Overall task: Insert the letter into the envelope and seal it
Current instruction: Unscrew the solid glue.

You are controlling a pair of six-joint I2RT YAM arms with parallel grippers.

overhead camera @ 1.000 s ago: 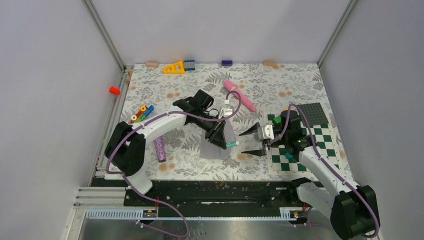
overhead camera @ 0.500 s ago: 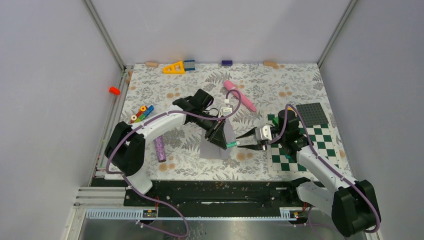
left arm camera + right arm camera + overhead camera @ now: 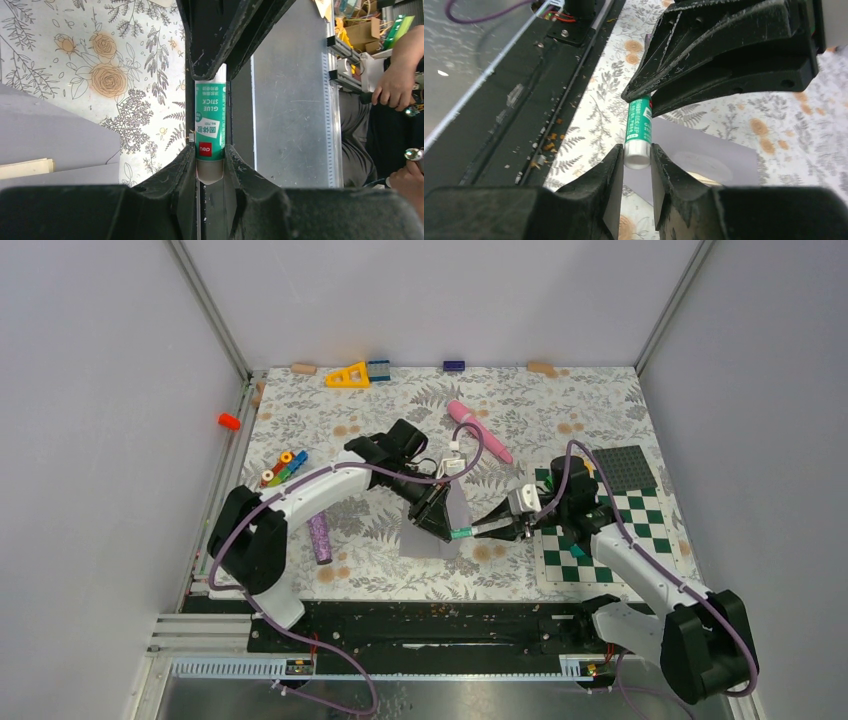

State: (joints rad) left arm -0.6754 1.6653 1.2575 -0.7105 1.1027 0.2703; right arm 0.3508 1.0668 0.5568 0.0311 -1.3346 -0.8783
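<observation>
A green-and-white glue stick [image 3: 462, 533] hangs level above the table between both grippers. My left gripper [image 3: 443, 522] is shut on one end [image 3: 210, 165]; the stick [image 3: 210, 127] runs away to the right gripper's black fingers [image 3: 205, 45]. My right gripper [image 3: 490, 530] is shut on the silver-capped end [image 3: 637, 160], its fingers touching both sides. The pale lavender envelope [image 3: 428, 540] lies flat beneath, also seen as the envelope [image 3: 719, 152] in the right wrist view. A cream edge of the letter [image 3: 25, 168] shows at the envelope [image 3: 55, 135].
A green-and-white checkerboard mat [image 3: 625, 540] and a dark studded plate [image 3: 625, 468] lie under the right arm. A pink tube [image 3: 480, 430] lies behind, a purple cylinder [image 3: 320, 538] to the left, coloured blocks [image 3: 283, 467] further left. Small blocks [image 3: 348, 375] line the back edge.
My right gripper has moved left to the glue stick and its jaws have closed from wide open onto the stick's free end. The left arm has stayed still.
</observation>
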